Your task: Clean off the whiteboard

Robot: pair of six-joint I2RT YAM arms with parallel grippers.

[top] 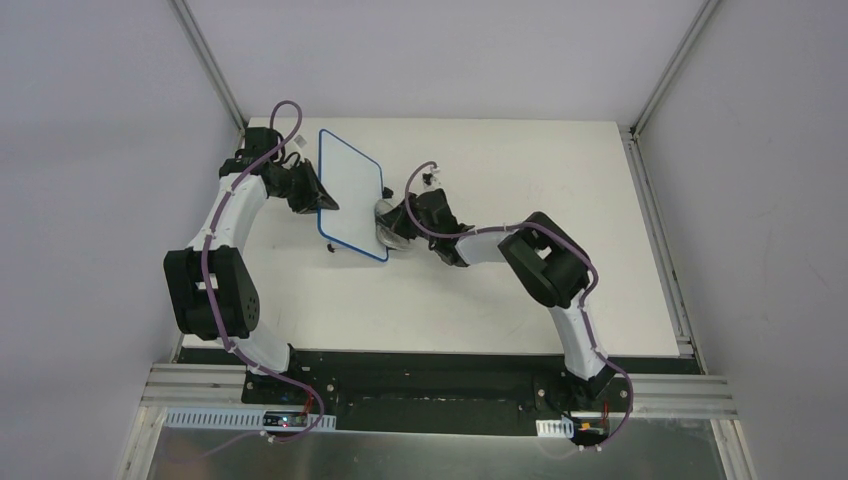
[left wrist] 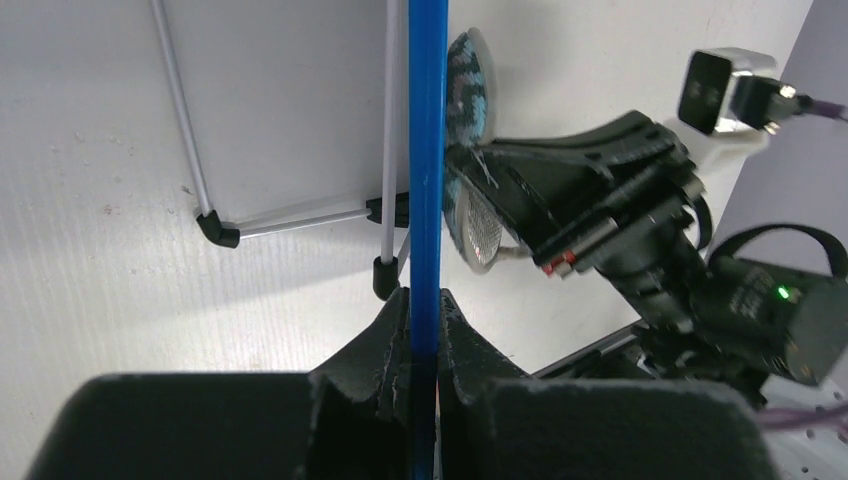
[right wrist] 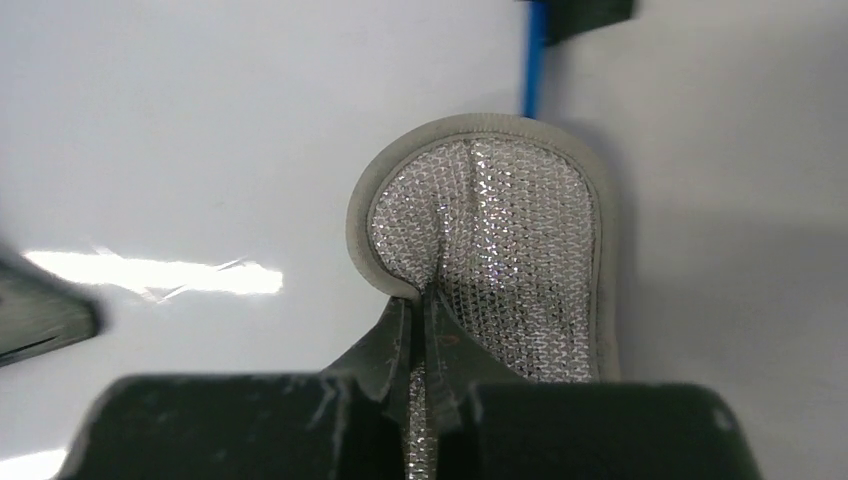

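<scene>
The whiteboard (top: 350, 195) is propped up at a tilt on the far-left part of the table (top: 500, 290), with its blue rim pinched tight by the left gripper (top: 322, 198). A silver mesh scrub pad (right wrist: 500, 250) is clamped in the right gripper (right wrist: 422, 310) and pressed against the board's right edge.

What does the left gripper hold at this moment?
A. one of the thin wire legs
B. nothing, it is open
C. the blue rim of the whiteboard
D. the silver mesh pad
C: in the left wrist view the left gripper is shut on the blue rim of the whiteboard; the silver mesh pad is in the right gripper.
</scene>
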